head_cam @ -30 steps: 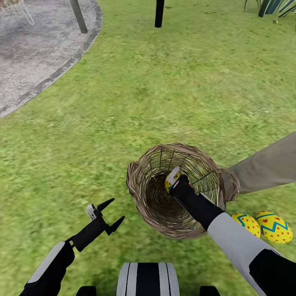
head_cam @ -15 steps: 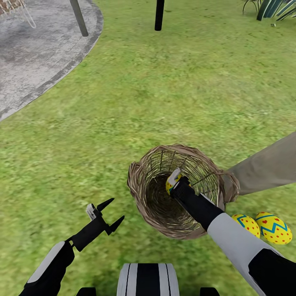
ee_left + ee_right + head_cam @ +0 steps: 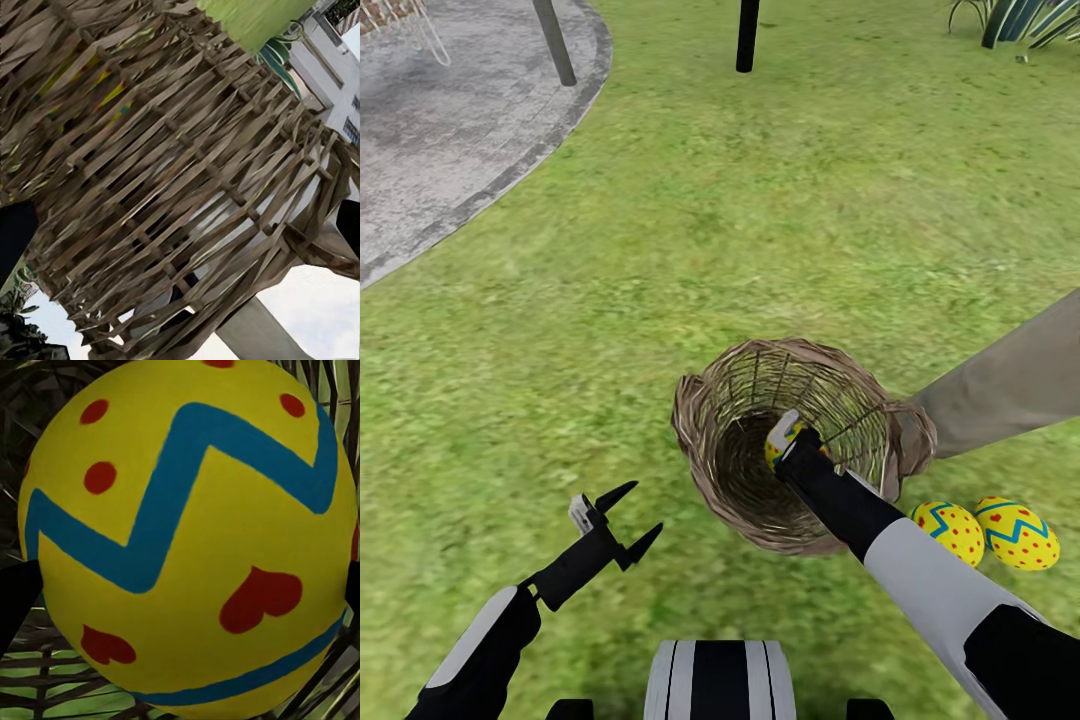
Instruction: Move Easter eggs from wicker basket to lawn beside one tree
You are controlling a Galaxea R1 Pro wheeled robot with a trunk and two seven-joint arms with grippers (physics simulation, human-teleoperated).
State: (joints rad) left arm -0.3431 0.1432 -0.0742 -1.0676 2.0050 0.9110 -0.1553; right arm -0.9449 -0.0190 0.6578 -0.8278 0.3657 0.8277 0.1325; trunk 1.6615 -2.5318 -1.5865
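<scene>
- Reaching into the basket (image 3: 710, 440) with my right gripper (image 3: 788, 440), I have its fingers pinching the last egg (image 3: 187, 532) inside, near the bottom.
- Two eggs (image 3: 947, 532) (image 3: 1017, 532) lie on the lawn (image 3: 760, 220) just beside the trunk (image 3: 1010, 385), right of the basket.
- My left gripper (image 3: 622, 520) hovers over grass near the basket, fingers spread, holding nothing.
- Next, I judge: lift the egg clear of the wicker, swing right, and set it by the other two.
</scene>
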